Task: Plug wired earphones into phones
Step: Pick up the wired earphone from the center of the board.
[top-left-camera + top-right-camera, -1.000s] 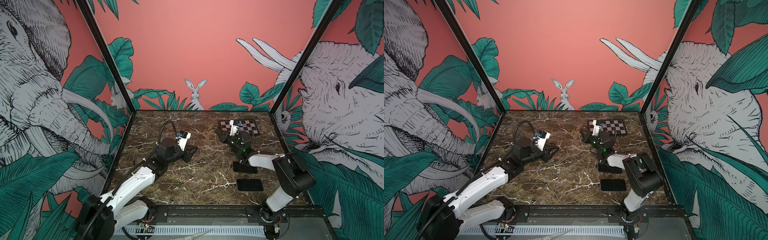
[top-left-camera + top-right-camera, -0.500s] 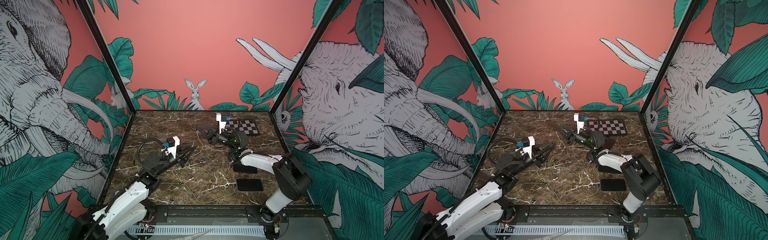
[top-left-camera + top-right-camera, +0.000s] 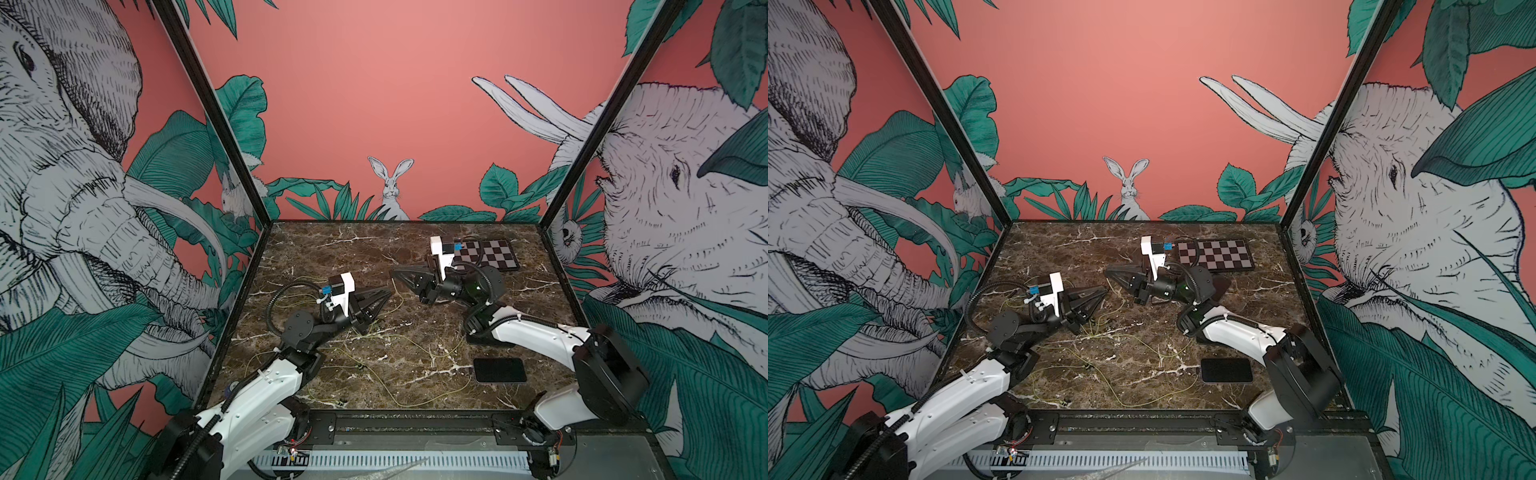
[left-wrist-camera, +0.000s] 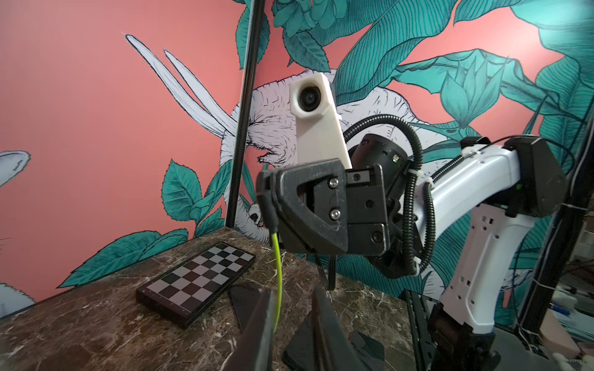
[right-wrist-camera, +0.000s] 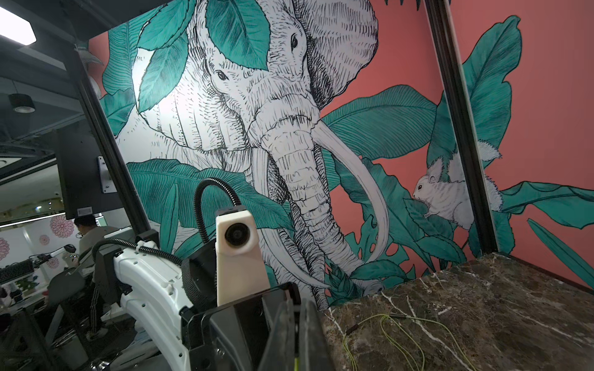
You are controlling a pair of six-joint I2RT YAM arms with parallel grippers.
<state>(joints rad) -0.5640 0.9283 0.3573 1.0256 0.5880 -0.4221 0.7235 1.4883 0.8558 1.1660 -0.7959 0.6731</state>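
Now both arms are up off the dark marble tabletop (image 3: 332, 249). Since a second ago the right gripper (image 4: 266, 192) has swung away from the black-and-white checkerboard plate (image 4: 196, 282), and the left gripper (image 4: 292, 293) has risen to meet it, tip to tip.

Right gripper: pressed together, pinching the dark plug end of a thin yellow-green earphone cord (image 4: 279, 269). The cord hangs down between the left gripper's fingers (image 4: 257, 327).

Left gripper: part spread (cord lies against one finger, not clamped).

Reads as a handover or regrip before insertion. The flat glossy black phone (image 3: 500, 370) lies well apart from the plate, toward the front rail, with nothing plugged in.
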